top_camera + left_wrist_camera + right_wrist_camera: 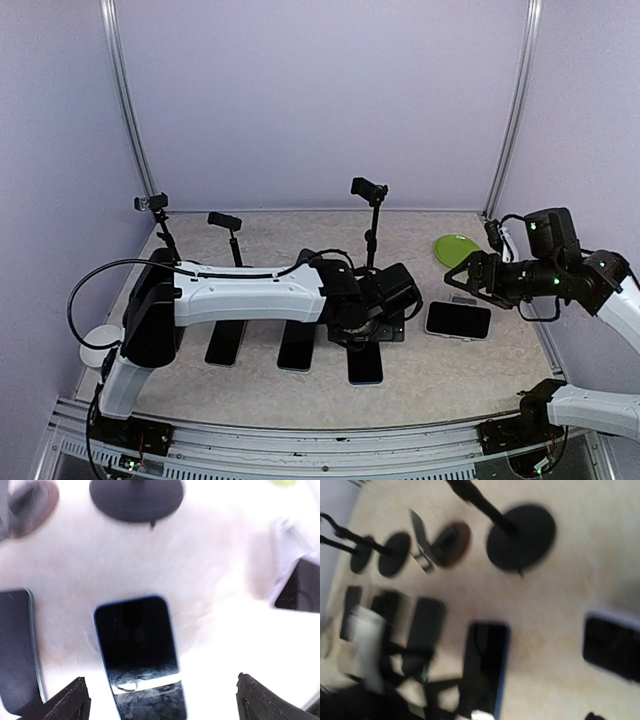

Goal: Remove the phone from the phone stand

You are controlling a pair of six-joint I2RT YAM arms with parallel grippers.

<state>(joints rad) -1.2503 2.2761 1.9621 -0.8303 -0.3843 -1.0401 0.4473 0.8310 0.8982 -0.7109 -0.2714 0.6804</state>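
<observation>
Left end effector (161, 680) hovers over phone (135, 640) near stand (136, 497).

glossy glass phone (137, 645); matt speckled table (450, 370)

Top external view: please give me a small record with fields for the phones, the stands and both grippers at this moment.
blue-edged phone: flat on the table, screen up
left gripper: open, over the blue-edged phone, one finger on each side, not gripping
right gripper: open, empty, raised above the table's right side
left stand, middle stand, right stand: upright, no phone seen on them
white-edged phone: propped sideways on a low white stand, right of the left gripper
green plate: far right, at the back
</observation>
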